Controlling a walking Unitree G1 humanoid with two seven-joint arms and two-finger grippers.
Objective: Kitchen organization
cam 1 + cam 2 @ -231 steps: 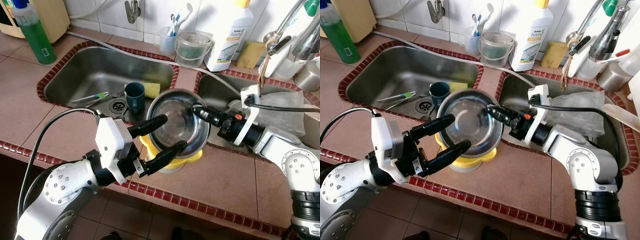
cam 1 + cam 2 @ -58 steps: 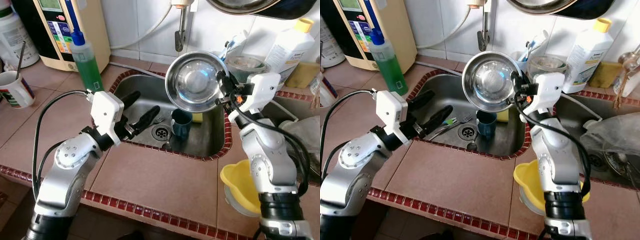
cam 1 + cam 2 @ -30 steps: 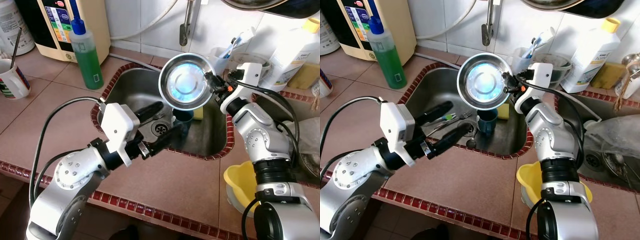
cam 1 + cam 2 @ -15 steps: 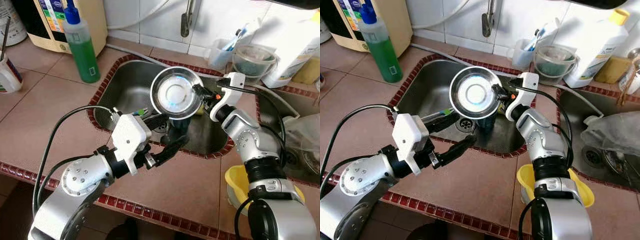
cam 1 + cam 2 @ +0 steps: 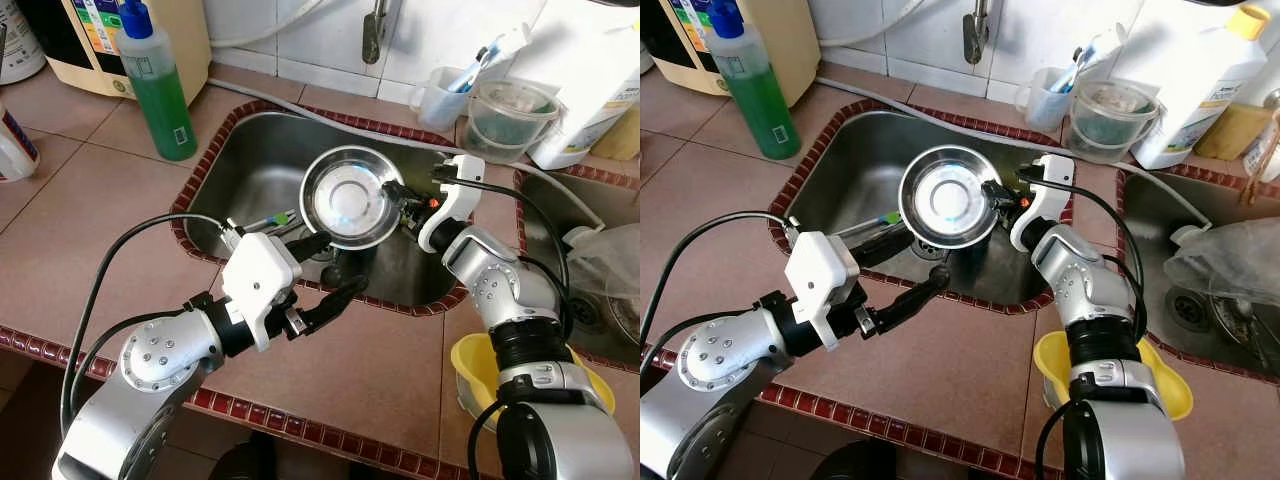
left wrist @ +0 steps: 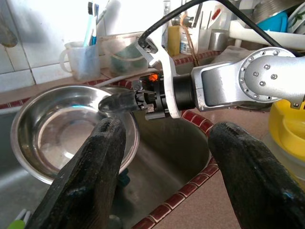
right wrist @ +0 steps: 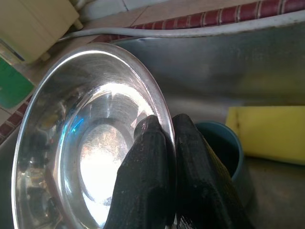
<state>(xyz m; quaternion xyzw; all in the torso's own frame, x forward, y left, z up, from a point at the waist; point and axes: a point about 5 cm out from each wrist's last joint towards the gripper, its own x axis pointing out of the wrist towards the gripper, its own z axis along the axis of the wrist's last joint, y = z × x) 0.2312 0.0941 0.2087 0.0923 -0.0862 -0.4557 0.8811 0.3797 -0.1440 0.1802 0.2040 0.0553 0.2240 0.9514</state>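
Right end effector [image 5: 392, 192] clamped on the rim of the round shiny steel bowl [image 5: 349, 196], held over the stainless sink basin [image 5: 245, 175] at frame centre, above the dark teal cup [image 7: 224, 143]. Left end effector [image 5: 328, 270] fingers apart, hovering at the sink's front edge, lower centre. Green soap bottle [image 5: 155, 85] upper left on the brown tiled table [image 5: 70, 220]; yellow plastic bowl [image 5: 475, 365] lower right.

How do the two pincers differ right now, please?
The right pincer is shut on the rim of the steel bowl, holding it over the sink; the left pincer is open and holds nothing. The right one reaches in from the sink's far right side, the left one hovers over its near edge. Both have two long black fingers.
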